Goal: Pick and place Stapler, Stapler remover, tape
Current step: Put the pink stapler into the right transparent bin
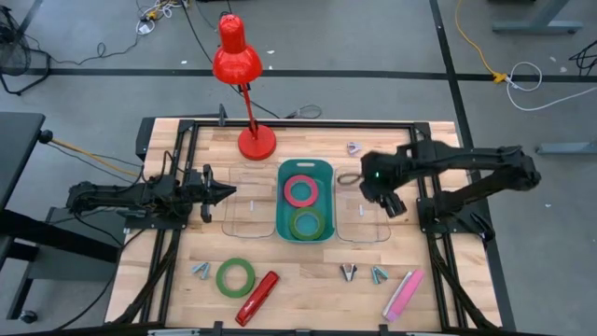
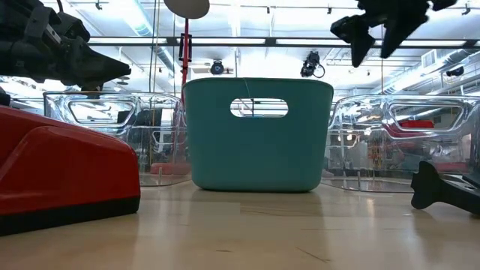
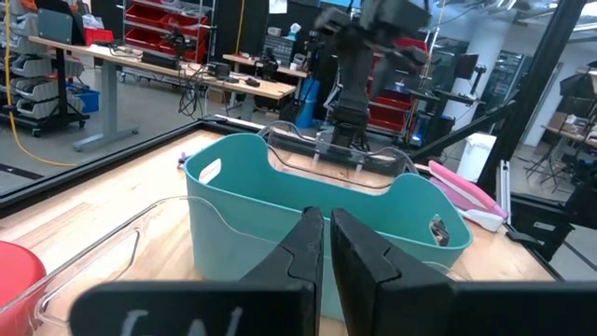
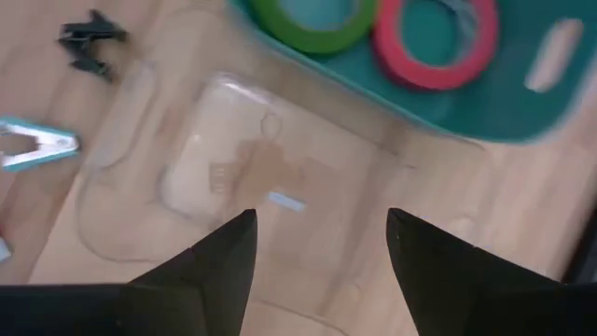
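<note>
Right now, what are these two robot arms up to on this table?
They are sorting desk supplies. The right end effector hovers open and empty above a clear plastic tray. The left end effector waits shut, empty. A pink tape roll and a green tape roll lie in the teal plastic bin.

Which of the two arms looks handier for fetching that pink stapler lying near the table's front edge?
Probably the right. The right gripper is open above the clear tray on the pink stapler's side. The left gripper is shut, across the teal bin.
</note>
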{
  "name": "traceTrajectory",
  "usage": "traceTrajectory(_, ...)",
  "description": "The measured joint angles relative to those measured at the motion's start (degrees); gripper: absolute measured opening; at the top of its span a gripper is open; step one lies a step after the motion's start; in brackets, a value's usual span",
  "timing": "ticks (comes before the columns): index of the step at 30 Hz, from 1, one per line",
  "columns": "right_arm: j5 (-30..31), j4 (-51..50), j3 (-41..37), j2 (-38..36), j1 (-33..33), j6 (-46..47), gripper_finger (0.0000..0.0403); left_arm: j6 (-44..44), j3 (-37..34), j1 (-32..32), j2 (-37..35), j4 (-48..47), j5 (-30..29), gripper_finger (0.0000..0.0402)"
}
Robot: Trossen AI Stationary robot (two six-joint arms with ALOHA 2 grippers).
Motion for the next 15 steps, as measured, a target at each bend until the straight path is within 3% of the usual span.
traceTrajectory(8, 0.02, 0.75, -7.22, 0.12, 10.99, 1.57, 0.0240, 0.01, 0.00, 0.02, 0.01, -0.03, 0.00, 0.0028)
traceTrajectory(15, 0.07, 1.43, -8.52, -0.23, 21.15, 3.60, 0.0240, 0.01, 0.00, 0.00, 0.00, -0.04, 0.00, 0.0028)
